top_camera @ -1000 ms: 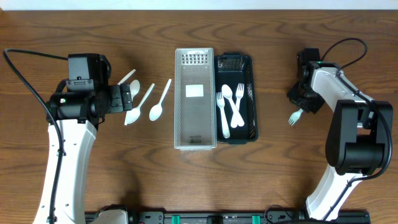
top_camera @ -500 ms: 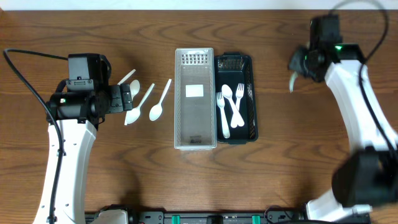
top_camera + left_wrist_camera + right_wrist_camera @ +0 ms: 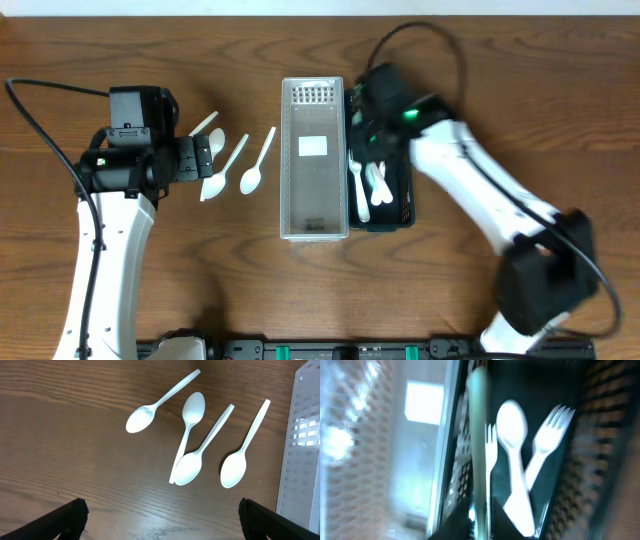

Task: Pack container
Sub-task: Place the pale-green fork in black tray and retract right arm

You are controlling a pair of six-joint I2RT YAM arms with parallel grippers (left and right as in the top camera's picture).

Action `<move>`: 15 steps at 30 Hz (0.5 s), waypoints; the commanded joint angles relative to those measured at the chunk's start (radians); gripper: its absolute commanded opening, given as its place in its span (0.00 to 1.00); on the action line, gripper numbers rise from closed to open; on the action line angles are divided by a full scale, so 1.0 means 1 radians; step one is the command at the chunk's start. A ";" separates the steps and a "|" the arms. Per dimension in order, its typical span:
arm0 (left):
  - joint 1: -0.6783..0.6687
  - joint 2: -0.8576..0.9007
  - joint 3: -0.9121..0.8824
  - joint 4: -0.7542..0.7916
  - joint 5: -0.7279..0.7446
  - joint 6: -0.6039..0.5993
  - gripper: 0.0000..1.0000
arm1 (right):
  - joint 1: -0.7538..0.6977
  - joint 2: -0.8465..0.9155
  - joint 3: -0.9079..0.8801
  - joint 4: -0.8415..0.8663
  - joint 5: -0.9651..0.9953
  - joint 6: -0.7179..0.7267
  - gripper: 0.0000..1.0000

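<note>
A: Under your right gripper [image 3: 479, 522], the black tray [image 3: 408, 170] holds forks [image 3: 547, 435] and one spoon [image 3: 512, 425]. Four loose spoons [image 3: 190, 455] lie ahead of your left gripper [image 3: 160, 515], not yet packed.

B: Grips?

A: Left jaws are spread wide and empty, hovering well above the table. Your right arm reaches across over the tray. A pale teal handle [image 3: 477, 435] lines up with its fingers, but it's too blurred to tell whether it's clamped or released.

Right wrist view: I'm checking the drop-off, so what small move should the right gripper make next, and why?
Probably open the right gripper fully and let the fork drop. Its handle hangs over the dark tray, where a spoon and other forks already lie, so nothing more needs lining up. The blur hides how firmly it is gripped.
</note>
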 commanded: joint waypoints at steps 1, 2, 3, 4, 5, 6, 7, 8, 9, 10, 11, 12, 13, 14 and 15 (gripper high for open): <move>0.005 0.007 0.019 -0.002 0.001 0.012 0.98 | 0.026 0.032 0.000 0.006 0.119 -0.012 0.47; 0.005 0.007 0.019 -0.002 0.003 0.012 0.98 | 0.023 0.031 0.001 0.011 0.128 -0.012 0.57; 0.005 0.007 0.019 -0.002 0.003 0.012 0.98 | 0.014 0.022 0.008 0.012 0.131 -0.012 0.65; 0.005 0.007 0.019 -0.002 0.003 0.012 0.98 | 0.003 0.012 0.017 0.016 0.130 -0.012 0.71; 0.005 0.007 0.019 -0.002 0.003 0.004 0.98 | -0.011 0.000 0.026 0.019 0.130 -0.012 0.75; 0.005 0.007 0.019 -0.003 0.003 -0.018 0.98 | -0.030 -0.018 0.038 0.024 0.130 -0.012 0.81; 0.005 0.007 0.019 -0.006 0.003 -0.043 0.98 | -0.053 -0.038 0.048 0.028 0.130 -0.012 0.86; 0.005 0.007 0.019 -0.016 0.003 -0.071 0.98 | -0.074 -0.057 0.055 0.031 0.130 -0.012 0.88; 0.005 0.007 0.019 -0.020 0.003 -0.099 0.98 | -0.102 -0.080 0.061 0.032 0.130 -0.012 0.89; 0.005 0.007 0.019 -0.017 0.003 -0.140 0.98 | -0.135 -0.104 0.063 0.034 0.130 -0.012 0.91; 0.005 0.007 0.019 -0.016 0.004 -0.168 0.98 | -0.172 -0.127 0.063 0.034 0.130 -0.011 0.96; 0.005 0.007 0.019 -0.010 0.013 -0.193 0.98 | -0.205 -0.144 0.063 0.032 0.129 -0.011 0.99; 0.004 0.008 0.019 0.003 0.038 -0.194 0.98 | -0.244 -0.160 0.063 0.029 0.126 -0.011 0.99; 0.004 0.008 0.019 0.014 0.055 -0.189 0.98 | -0.278 -0.170 0.063 0.024 0.126 -0.011 0.99; 0.004 0.009 0.019 0.029 0.075 -0.169 0.98 | -0.318 -0.178 0.063 0.016 0.126 -0.011 0.99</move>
